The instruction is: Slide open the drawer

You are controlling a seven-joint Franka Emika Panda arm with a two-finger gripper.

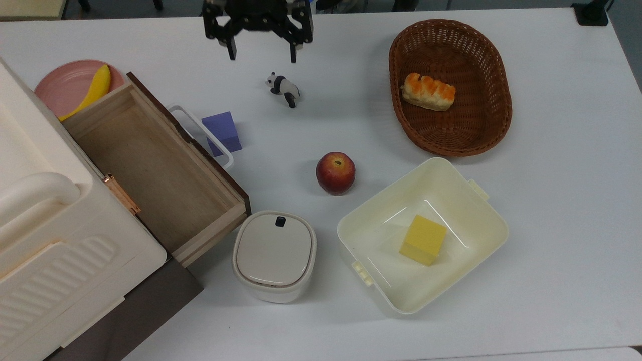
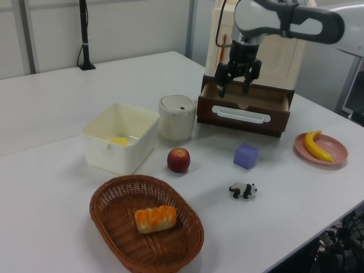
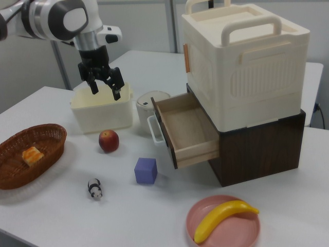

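Observation:
The drawer [image 1: 150,165] stands pulled out of the dark base under the cream cabinet, its light wood inside bare. A white loop handle [image 1: 200,131] sits on the drawer's dark front panel [image 2: 244,116]. The drawer's open box also shows in the right view [image 3: 187,128]. My gripper [image 1: 262,56] is open, fingers spread wide, holding nothing. It hangs high above the table, well clear of the handle, toward the top view's top edge. In the left view the gripper [image 2: 233,91] appears in front of the cabinet above the drawer. In the right view the gripper [image 3: 106,92] hovers over the cream tub.
A purple cube [image 1: 221,133] sits right beside the handle. A toy panda [image 1: 283,87], an apple [image 1: 335,173] and a lidded canister [image 1: 275,255] lie nearby. A cream tub [image 1: 481,220] holds a yellow block; a wicker basket [image 1: 505,115] holds bread; a pink plate [image 1: 62,93] holds a banana.

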